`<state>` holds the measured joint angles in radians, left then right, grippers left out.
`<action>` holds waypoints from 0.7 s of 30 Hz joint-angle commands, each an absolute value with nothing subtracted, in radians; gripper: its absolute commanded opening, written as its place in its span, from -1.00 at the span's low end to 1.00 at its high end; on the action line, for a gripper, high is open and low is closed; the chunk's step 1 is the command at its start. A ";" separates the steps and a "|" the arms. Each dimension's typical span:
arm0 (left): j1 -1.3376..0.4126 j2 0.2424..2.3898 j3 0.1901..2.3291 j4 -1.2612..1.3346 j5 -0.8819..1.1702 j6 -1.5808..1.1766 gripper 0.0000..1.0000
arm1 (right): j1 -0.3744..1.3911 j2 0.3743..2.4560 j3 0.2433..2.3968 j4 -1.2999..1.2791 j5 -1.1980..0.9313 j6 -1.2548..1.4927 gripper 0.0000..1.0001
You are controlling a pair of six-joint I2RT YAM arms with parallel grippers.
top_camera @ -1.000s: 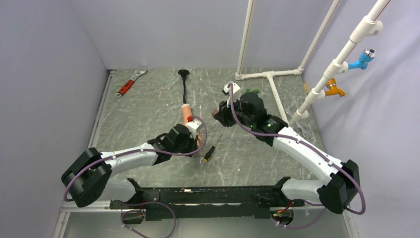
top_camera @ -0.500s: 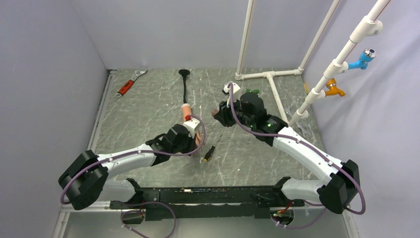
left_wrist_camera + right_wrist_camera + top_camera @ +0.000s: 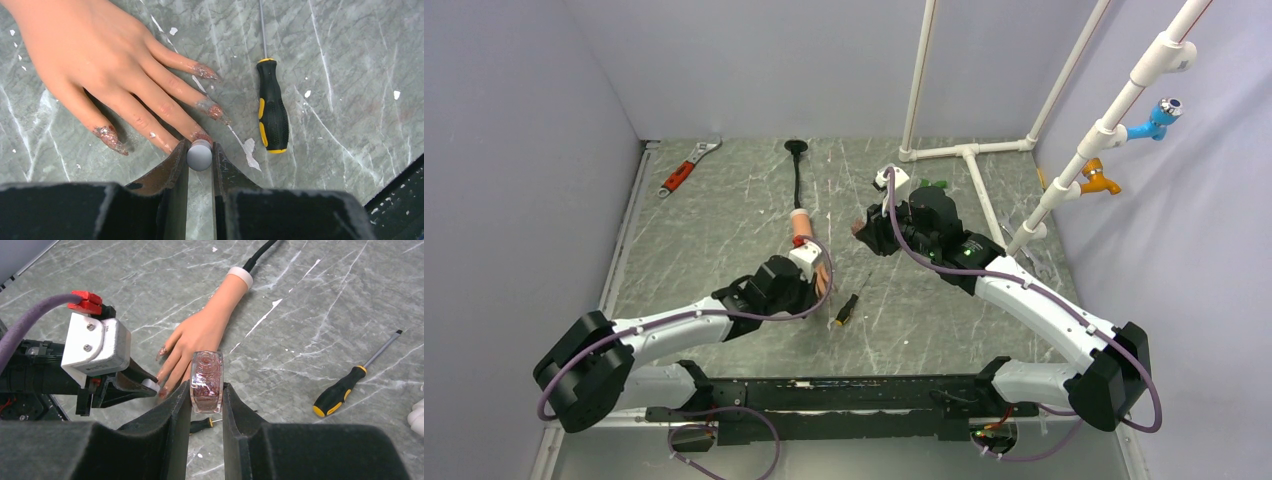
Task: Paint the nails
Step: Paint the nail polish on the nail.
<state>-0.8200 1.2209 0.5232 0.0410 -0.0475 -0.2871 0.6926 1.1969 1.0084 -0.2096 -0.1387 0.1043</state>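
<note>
- At lower centre of the left wrist view, the left claw (image 3: 200, 148) is seen nearly closed on a small grey round brush cap (image 3: 199, 156). The brush below the cap is hidden.
- The nails (image 3: 214, 110) lie at mid-frame of that view, on the fingertips of the mannequin hand (image 3: 95, 55), which rests flat on the counter (image 3: 350, 60). A glittery coat is visible on them. The cap sits just below one fingertip; whether the bristles touch that nail cannot be told.
- At lower centre of the right wrist view, the right claw (image 3: 206, 388) is clamped tight on the glass polish bottle (image 3: 206, 371), which is held off the counter.
- Step judged: a nail being coated or approached.
- Risk: bristles cannot be watched, so polish may be dragged onto skin or counter.
- Risk: the mannequin hand is fixed to a flexible stem; sideways brush pressure could shift it and spoil the stroke.
- Risk: the bottle appears open; a tilt of the right wrist could spill it.
- Risk: a screwdriver (image 3: 272, 117) lies just right of the fingertips and could be struck by a wide sweep.
</note>
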 commanded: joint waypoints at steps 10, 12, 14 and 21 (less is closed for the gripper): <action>-0.869 1.200 0.470 0.178 0.006 -0.326 -1.00 | 0.689 1.188 1.012 -0.168 -0.114 0.104 -1.00; -0.882 1.214 0.481 0.167 0.003 -0.328 -1.00 | 0.689 1.186 1.009 -0.167 -0.112 0.104 -1.00; -0.889 1.226 0.488 0.159 0.003 -0.334 -1.00 | 0.688 1.183 1.005 -0.166 -0.109 0.104 -1.00; -0.891 1.202 0.508 0.104 -0.079 -0.339 -1.00 | 0.689 1.179 1.000 -0.164 -0.109 0.104 -1.00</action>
